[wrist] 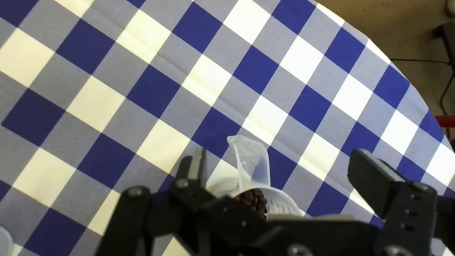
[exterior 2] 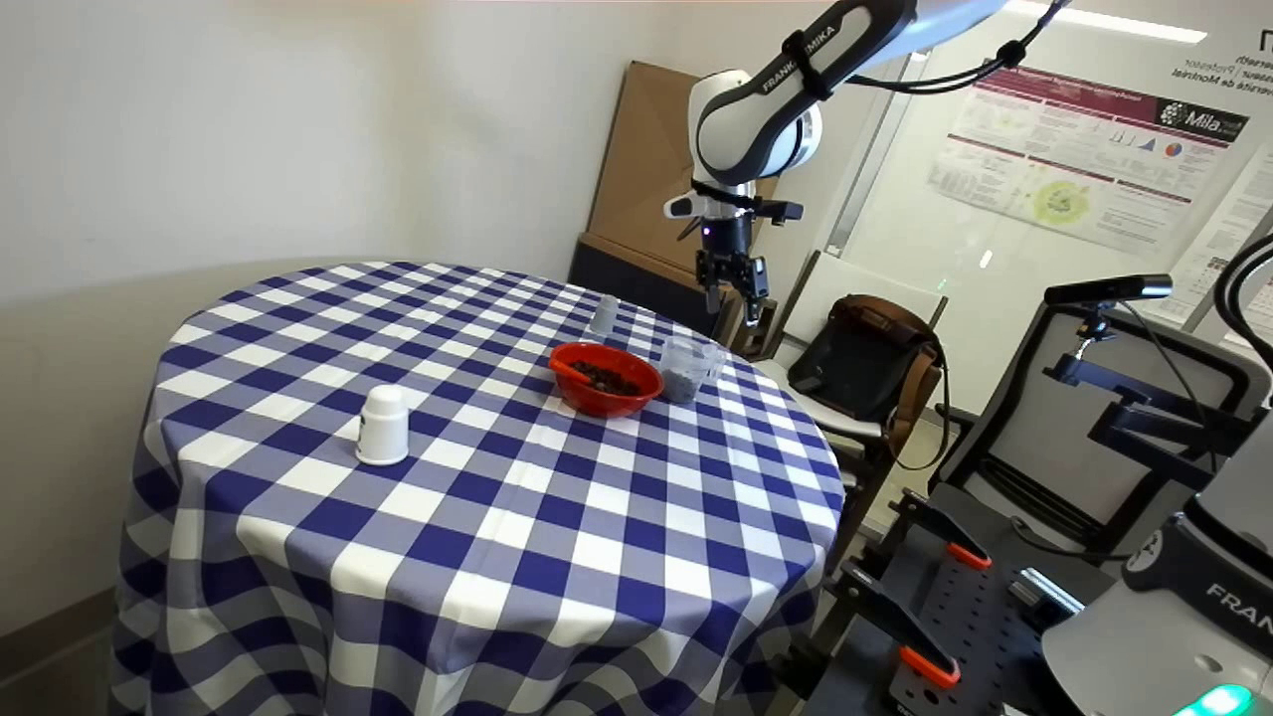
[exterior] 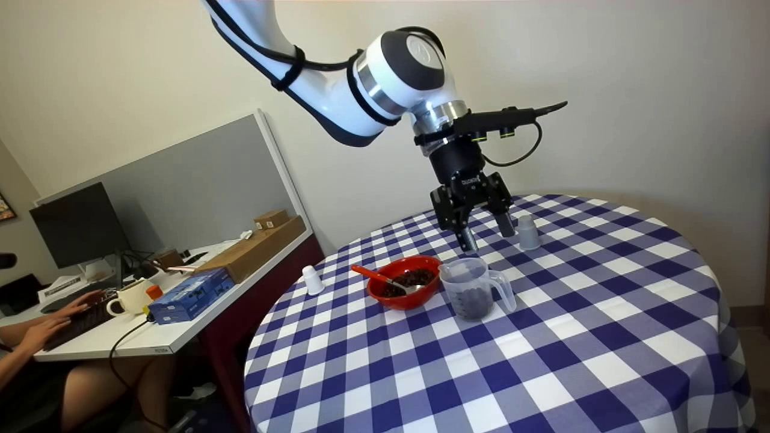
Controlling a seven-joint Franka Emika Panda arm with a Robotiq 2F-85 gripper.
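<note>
The jaws are hanging wide apart and empty above the jug [exterior: 471, 290] of beans [wrist: 253, 201] on the table [exterior: 385, 361]. In the wrist view it is showing off-centre between them, so dropping straight could clip and tip it. Just beside, the bowl [exterior: 408, 302] is holding a jutting spoon [exterior: 374, 275] that a sideways swing could snag.

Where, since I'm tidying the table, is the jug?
In both exterior views, the jug stands on the cloth, just right of the red bowl, below the open gripper.
</note>
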